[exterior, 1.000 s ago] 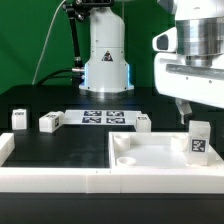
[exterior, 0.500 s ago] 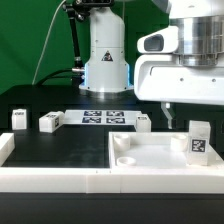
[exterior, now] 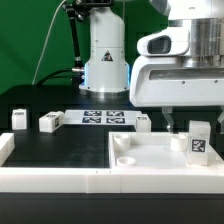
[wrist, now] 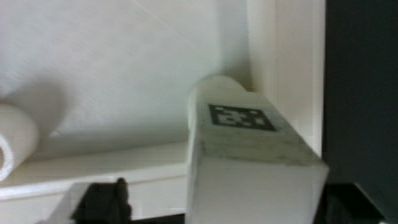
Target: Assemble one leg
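Observation:
One leg (exterior: 200, 143), a small white post with a black-and-white tag, stands upright on the wide white panel (exterior: 150, 152) near its corner at the exterior view's right. My gripper (exterior: 183, 123) hangs just above and behind it, open. In the wrist view the leg (wrist: 249, 160) fills the space between my two dark fingers (wrist: 107, 200), its tag facing the camera; the jaws stand either side of it without touching. Three more legs (exterior: 19, 120), (exterior: 50, 121), (exterior: 143, 122) lie on the black table behind.
The marker board (exterior: 100, 117) lies flat at the table's middle back. A white rail (exterior: 55, 178) runs along the front, with a raised end (exterior: 6, 148) at the exterior view's left. The robot base (exterior: 105, 60) stands behind.
My gripper has moved toward the exterior view's left, coming in over the leg on the panel. The leg and other parts have not moved.

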{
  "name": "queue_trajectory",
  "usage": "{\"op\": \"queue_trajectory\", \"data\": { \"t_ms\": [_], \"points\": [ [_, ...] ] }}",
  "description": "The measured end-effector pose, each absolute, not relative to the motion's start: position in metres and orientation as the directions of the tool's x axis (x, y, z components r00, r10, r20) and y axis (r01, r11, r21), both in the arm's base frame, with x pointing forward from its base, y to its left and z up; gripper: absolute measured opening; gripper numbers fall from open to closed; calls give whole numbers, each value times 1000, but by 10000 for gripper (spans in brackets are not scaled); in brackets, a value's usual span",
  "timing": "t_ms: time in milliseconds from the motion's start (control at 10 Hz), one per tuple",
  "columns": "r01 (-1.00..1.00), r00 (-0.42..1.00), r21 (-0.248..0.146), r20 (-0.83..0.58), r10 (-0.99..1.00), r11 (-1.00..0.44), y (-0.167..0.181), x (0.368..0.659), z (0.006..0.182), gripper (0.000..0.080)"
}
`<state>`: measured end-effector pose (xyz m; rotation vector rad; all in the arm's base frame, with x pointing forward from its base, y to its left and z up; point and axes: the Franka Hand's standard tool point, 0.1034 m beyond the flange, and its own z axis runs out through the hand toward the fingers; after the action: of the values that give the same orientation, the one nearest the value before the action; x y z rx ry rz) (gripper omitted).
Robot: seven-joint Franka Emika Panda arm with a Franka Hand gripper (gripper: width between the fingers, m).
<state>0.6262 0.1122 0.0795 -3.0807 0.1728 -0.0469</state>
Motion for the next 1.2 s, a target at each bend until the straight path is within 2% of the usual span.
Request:
{"op": "queue_trajectory", "data": {
  "t_ms": [100, 200, 300, 500, 700, 900, 1200],
  "points": [
    [-111, 993, -57, 27, -113, -992, 112, 626, 80, 401],
    [-111, 993, -57, 27, -113, -992, 112, 626, 80, 401],
    [-118, 992, -58, 27, -120, -991, 112, 626, 80, 290],
    [-158, 987, -59, 24, -160, -986, 112, 626, 80, 290],
    [-281, 959, -62, 17, -283, -958, 112, 626, 80, 290],
    [-518, 855, -66, -1, -519, -853, 116, 625, 79, 290],
    [-806, 591, -69, -36, -806, -588, 115, 625, 79, 291]
  ]
}}
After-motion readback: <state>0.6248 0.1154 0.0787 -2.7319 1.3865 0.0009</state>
